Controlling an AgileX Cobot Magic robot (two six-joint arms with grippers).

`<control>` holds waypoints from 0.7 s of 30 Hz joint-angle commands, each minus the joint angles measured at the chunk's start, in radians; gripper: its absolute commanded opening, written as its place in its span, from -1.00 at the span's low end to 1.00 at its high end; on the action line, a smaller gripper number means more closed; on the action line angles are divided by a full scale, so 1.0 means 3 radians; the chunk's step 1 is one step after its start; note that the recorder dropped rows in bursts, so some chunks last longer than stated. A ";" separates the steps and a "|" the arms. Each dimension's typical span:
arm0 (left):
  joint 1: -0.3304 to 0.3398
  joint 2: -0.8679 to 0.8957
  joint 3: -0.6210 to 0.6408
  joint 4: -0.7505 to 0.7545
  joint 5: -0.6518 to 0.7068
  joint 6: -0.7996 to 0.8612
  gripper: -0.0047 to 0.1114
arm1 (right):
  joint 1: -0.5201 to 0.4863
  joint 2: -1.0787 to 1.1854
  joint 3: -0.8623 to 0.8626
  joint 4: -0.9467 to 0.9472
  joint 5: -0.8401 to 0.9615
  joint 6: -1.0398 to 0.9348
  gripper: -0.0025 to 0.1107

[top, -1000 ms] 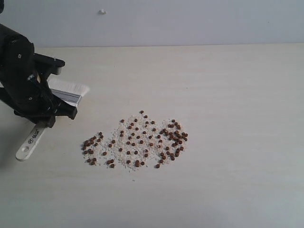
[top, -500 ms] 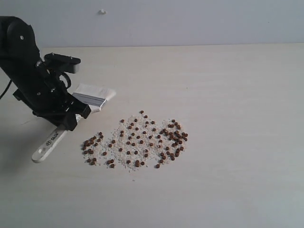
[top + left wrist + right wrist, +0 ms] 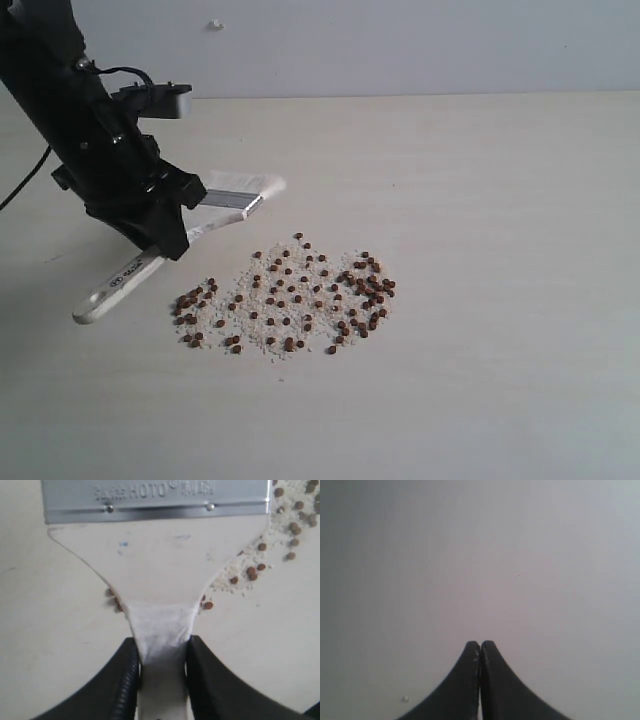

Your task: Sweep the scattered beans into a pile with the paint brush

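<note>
1. Rightward has moved the paint brush (image 3: 228, 200), now held near the scattered beans (image 3: 290, 295) on the desk (image 3: 480, 300).
2. Left fingers (image 3: 120, 685) grip its handle neck, probably so the bristles lead the sweep.
3. Right fingers (image 3: 465, 680) are closed, empty.

Reddish-brown beans (image 3: 288, 296) — cream brush (image 3: 120, 286).

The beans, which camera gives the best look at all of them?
The exterior view: the beans lie there as one whole scatter on the table, nothing covering them. The left wrist view catches only some, mostly at its edge, around the paint brush. The right wrist view shows none.
</note>
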 commanded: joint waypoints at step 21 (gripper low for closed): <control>0.0375 0.0236 -0.0594 -0.0539 0.0289 0.0736 -0.92 | 0.1926 0.3416 -0.1449 -0.3981 0.0465 -0.0918 -0.16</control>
